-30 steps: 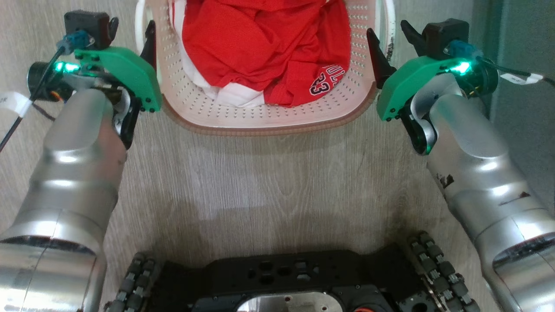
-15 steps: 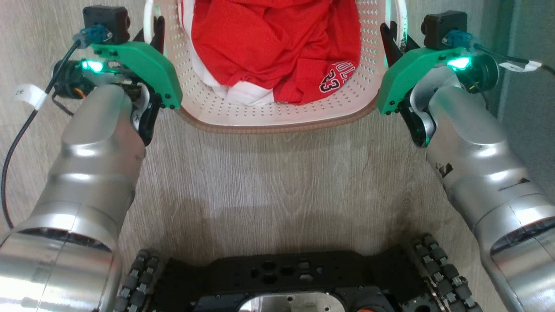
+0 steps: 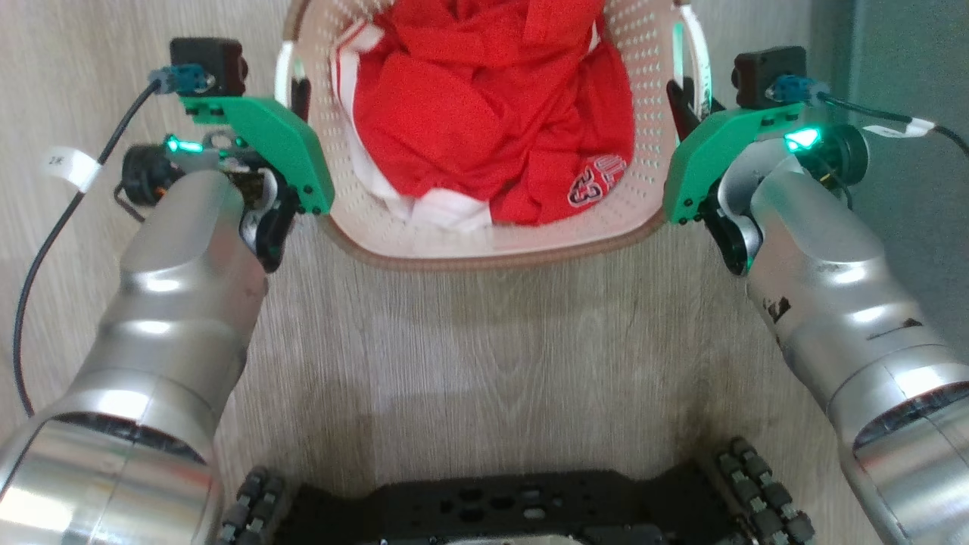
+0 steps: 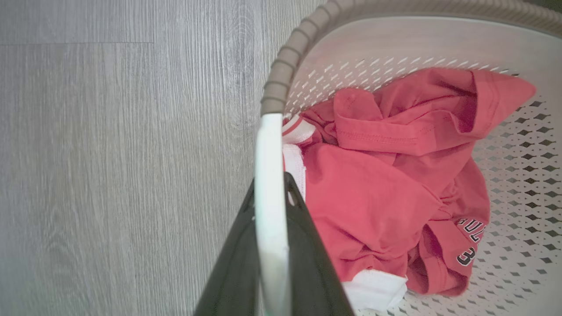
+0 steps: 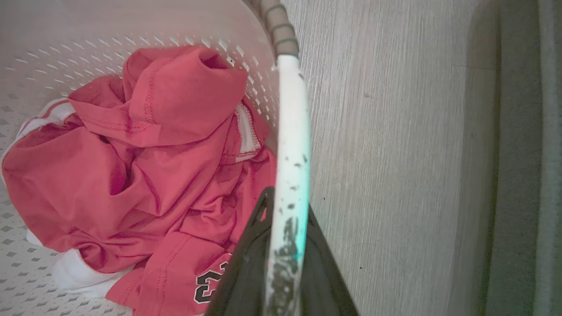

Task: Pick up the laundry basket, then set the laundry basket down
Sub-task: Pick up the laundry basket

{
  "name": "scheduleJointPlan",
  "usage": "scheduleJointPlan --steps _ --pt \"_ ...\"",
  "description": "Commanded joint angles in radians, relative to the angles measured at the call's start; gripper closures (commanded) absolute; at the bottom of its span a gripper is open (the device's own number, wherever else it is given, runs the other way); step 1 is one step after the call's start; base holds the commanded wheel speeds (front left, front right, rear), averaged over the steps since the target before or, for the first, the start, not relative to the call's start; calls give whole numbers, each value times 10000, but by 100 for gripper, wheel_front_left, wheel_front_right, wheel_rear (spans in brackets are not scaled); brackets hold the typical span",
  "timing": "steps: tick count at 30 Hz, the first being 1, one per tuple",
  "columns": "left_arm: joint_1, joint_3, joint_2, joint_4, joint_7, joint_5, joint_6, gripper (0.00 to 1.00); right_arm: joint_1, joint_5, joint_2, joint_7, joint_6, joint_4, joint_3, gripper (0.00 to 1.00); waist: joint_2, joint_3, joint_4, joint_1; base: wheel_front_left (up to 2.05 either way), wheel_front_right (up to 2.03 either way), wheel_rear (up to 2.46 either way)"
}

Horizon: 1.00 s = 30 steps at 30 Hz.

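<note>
The laundry basket [image 3: 484,260] is a cream perforated tub with a brown rim, at the top middle of the head view, over the wood floor. Red-and-white clothing [image 3: 492,121] lies crumpled inside it. My left gripper [image 3: 300,94] is shut on the basket's white left handle [image 4: 268,158], which runs between the dark fingers [image 4: 239,263]. My right gripper [image 3: 680,102] is shut on the scuffed white right handle [image 5: 293,145], which its dark fingers [image 5: 250,263] pinch. I cannot tell whether the basket's bottom touches the floor.
Grey wood-look floor [image 3: 484,363] lies between the basket and my black wheeled base [image 3: 500,507]. A dark grey upright surface [image 3: 908,68] stands close on the right. A black cable [image 3: 45,227] hangs off my left wrist.
Both grippers went from open beside the handles to shut on them. The basket now sits a little lower and further right in the head view, and the left arm further inward; the head camera has shifted too.
</note>
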Motion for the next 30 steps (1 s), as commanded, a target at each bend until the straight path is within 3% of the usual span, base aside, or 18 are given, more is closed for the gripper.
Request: scheduleJointPlan --steps 1,13,30 --pt "194 79 550 -127 140 -185 37 100 355 81 45 48 -9 -10 138 100 -1 -341 -15 0 0 0 0" --pt "696 -772 1068 -656 2218 -2041 37 100 580 997 45 1965 -9 160 920 100 -1 -2171 -151 0 0 0 0" --pt "1412 -1468 1621 -712 3711 -3653 37 100 1177 2044 45 3920 -9 464 1331 100 -1 -4551 -292 0 0 0 0"
